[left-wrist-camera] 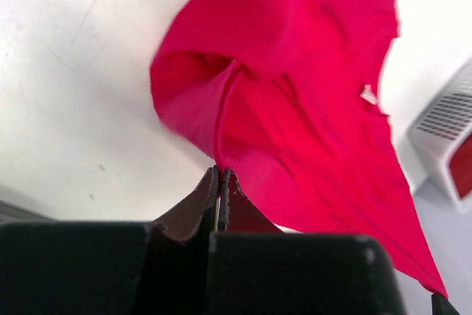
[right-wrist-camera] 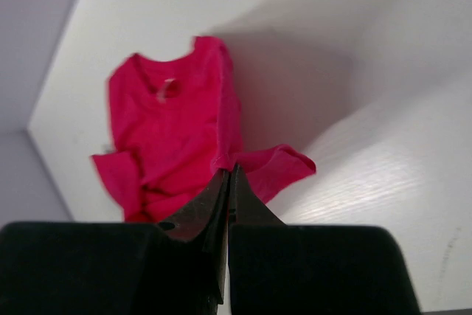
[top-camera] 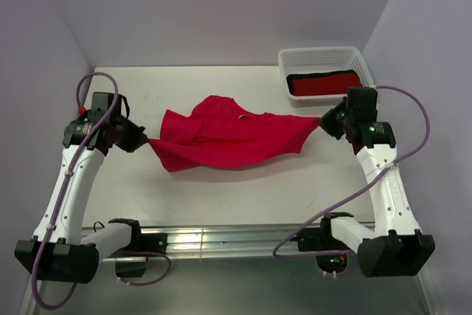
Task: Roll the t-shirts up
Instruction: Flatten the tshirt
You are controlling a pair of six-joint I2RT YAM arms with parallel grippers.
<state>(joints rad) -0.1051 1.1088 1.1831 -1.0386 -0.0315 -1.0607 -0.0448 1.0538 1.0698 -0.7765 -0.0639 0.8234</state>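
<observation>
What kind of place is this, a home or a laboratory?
Probably a laboratory robot cell, not a home: a white table enclosed by plain pale walls, two arms bolted to a metal rail, and a red t-shirt held between the left end effector and the right end effector.

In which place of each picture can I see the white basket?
Top external: the white basket sits in the upper right corner.
Left wrist: only part of it shows, at the right edge.
Right wrist: not in it.
Shared landmark: the red t-shirt, seen in all three views.
</observation>
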